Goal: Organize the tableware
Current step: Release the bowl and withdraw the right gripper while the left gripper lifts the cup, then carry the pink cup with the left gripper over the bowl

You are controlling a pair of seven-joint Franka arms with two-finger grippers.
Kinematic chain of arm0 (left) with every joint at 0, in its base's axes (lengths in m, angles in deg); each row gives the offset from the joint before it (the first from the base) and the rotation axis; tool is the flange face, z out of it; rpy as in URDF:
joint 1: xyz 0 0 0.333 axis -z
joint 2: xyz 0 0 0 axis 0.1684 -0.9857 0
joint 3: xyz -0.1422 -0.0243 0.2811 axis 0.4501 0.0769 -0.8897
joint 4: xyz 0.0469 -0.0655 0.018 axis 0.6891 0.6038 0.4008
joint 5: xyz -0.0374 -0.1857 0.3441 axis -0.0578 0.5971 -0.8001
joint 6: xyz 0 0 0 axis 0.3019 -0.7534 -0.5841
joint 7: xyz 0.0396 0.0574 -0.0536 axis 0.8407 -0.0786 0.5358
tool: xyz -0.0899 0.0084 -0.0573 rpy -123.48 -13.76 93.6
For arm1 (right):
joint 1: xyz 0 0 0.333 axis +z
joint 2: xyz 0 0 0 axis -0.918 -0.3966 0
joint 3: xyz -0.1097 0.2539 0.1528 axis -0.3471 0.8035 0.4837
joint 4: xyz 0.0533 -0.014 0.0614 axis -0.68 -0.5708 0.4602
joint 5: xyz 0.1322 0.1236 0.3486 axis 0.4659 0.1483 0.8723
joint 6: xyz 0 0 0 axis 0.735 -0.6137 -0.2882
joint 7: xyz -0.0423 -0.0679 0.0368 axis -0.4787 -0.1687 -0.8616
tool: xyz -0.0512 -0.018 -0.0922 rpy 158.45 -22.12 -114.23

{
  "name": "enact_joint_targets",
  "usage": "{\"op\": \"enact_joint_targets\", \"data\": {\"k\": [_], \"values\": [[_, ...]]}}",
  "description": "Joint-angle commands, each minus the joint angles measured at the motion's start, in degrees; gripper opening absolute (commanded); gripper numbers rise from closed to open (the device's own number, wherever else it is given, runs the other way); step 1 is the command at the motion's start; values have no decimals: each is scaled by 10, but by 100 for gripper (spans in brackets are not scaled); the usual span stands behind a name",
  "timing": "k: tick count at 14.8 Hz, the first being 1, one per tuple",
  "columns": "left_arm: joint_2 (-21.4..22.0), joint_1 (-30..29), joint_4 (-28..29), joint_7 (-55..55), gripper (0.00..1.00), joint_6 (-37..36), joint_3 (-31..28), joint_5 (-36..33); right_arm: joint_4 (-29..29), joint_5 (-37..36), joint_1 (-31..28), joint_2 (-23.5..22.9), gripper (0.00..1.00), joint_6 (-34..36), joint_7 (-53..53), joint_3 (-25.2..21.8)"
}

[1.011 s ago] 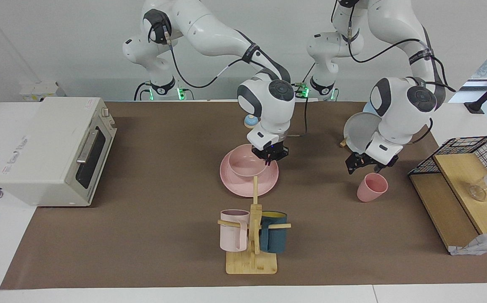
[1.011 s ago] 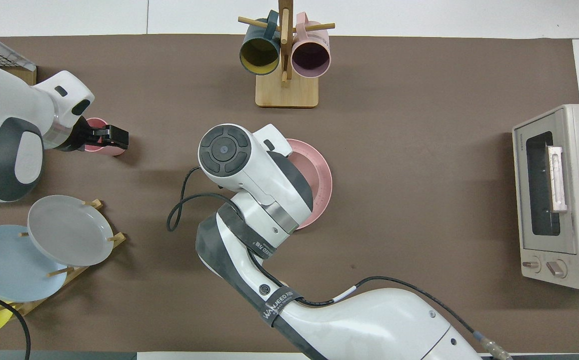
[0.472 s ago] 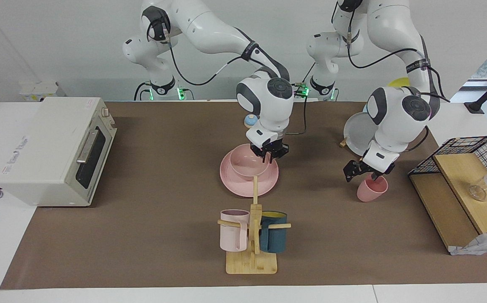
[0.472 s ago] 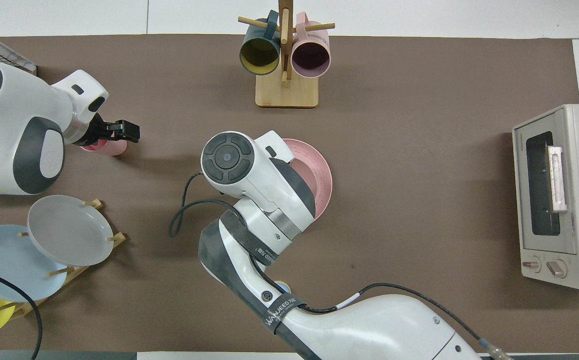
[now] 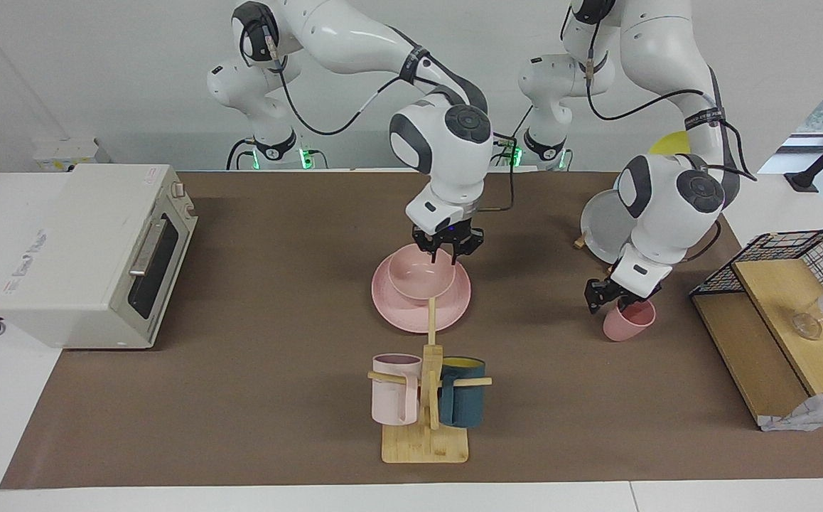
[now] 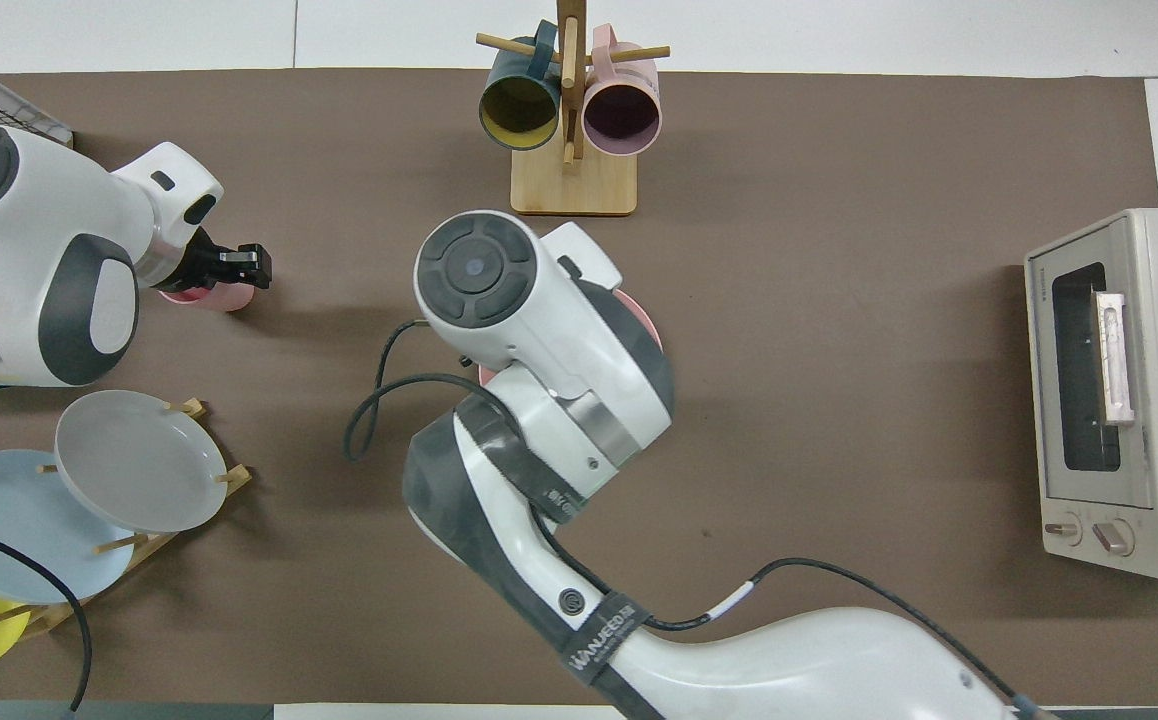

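Two white Franka arms worked over a brown-papered table. The right gripper (image 5: 448,250) hung above the left-arm side of the rounded matte pink bowl (image 5: 420,276), fingers parted and holding nothing; the bowl sat directly below it in the wide flat matte pink plate (image 5: 404,313). The left gripper (image 5: 614,297) straddled the rim of the small tapered handleless pink cup (image 5: 627,321), standing upright beneath it toward the left arm's end; whether its fingers had closed on the rim could not be told.
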Motion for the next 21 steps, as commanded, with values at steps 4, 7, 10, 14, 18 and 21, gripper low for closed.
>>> {"op": "enact_joint_targets", "data": {"k": [4,7,10,14,18,21], "values": [[-3,-2,-8,1,0,1,-5,-17,-108,12,-100,174,100,101,-252,-82],[-1,6,-93,10,0,-97,-4,-12,-104,9,-112,227,100,158,-368,-152],[-6,54,-209,104,0,-235,1,-5,-106,8,-143,229,100,197,-465,-204],[-43,171,-326,318,0,-326,1,7,-127,12,-199,242,100,204,-486,-204],[-72,282,-350,488,0,-295,-2,11,-136,-50,-320,253,100,195,-523,-67],[-95,316,-347,533,0,-262,-2,8,-143,-35,-340,261,100,193,-527,-64]]}}
